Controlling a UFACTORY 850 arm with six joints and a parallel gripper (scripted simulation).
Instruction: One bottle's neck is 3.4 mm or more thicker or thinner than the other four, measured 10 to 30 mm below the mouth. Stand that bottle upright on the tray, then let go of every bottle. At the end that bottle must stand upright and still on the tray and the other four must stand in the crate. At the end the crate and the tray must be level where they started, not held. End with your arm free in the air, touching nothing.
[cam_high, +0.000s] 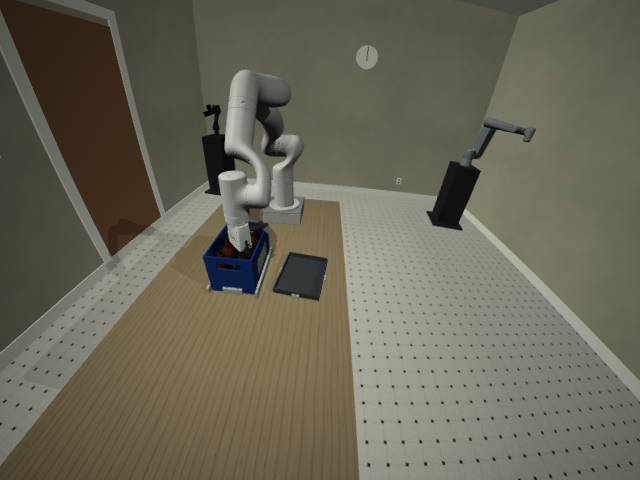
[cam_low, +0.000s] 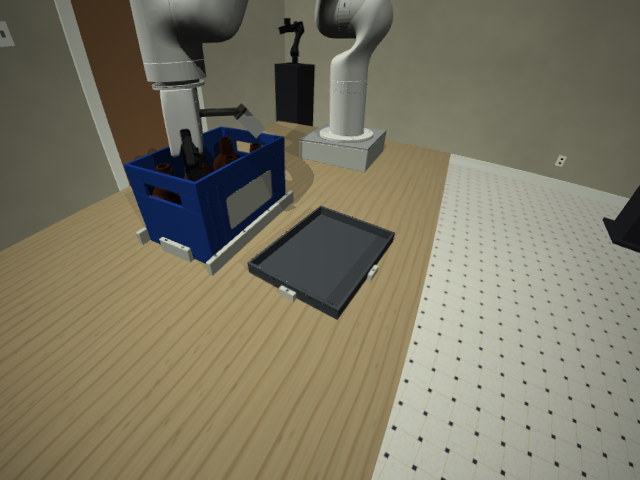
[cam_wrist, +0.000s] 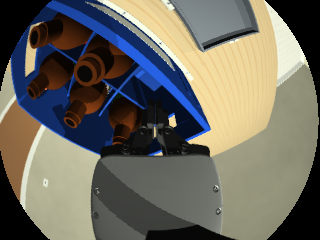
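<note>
A blue crate (cam_high: 236, 260) stands on the wooden strip and holds several brown bottles (cam_wrist: 94, 67), all upright in their cells. It also shows in the exterior view (cam_low: 206, 191) and the wrist view (cam_wrist: 100, 74). My gripper (cam_wrist: 154, 107) is lowered into the crate's near corner, and its fingers are shut together with nothing between them. The nearest bottle (cam_wrist: 123, 120) stands just beside the fingers, apart from them. The gripper also shows in the exterior view (cam_low: 190, 160). The dark grey tray (cam_low: 321, 258) lies flat to the right of the crate with nothing on it.
The arm's base (cam_low: 343, 147) sits behind the crate and tray. White blocks (cam_low: 175, 248) hold the crate at its foot. Two black pedestals with small robot arms stand on the tiled floor near the walls.
</note>
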